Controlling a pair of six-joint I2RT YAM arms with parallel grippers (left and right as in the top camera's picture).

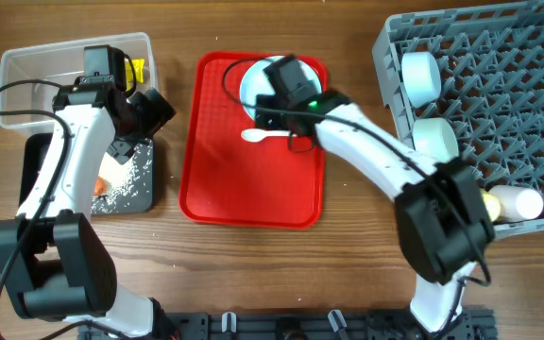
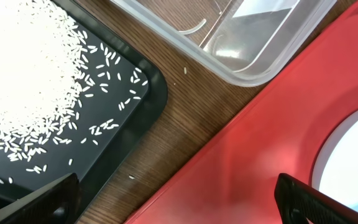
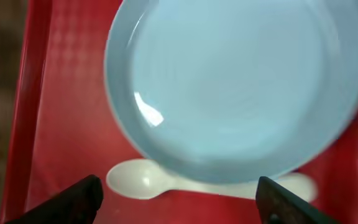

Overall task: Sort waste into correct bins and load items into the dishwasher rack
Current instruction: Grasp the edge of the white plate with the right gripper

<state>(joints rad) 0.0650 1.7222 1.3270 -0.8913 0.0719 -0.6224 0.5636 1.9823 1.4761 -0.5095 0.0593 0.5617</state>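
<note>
A pale blue plate [image 3: 241,81] lies at the back of the red serving tray [image 1: 253,179], with a white spoon [image 3: 142,179] partly under its near edge. My right gripper [image 3: 179,199] is open and empty above the spoon and the plate's rim. My left gripper [image 2: 179,205] is open and empty over the wood strip between the black tray [image 2: 135,112] and the red tray. White rice [image 2: 23,81] is heaped in the black tray, with an orange carrot [image 1: 98,186] beside it. The clear tub [image 1: 26,71] holds a yellow wrapper [image 1: 138,69].
The grey rack [image 1: 499,57] stands at the right and holds two pale blue bowls [image 1: 421,76] [image 1: 435,139]. A yellow cup [image 1: 489,201] and a pale cup [image 1: 522,201] lie at its near edge. A few rice grains lie on the wood by the black tray.
</note>
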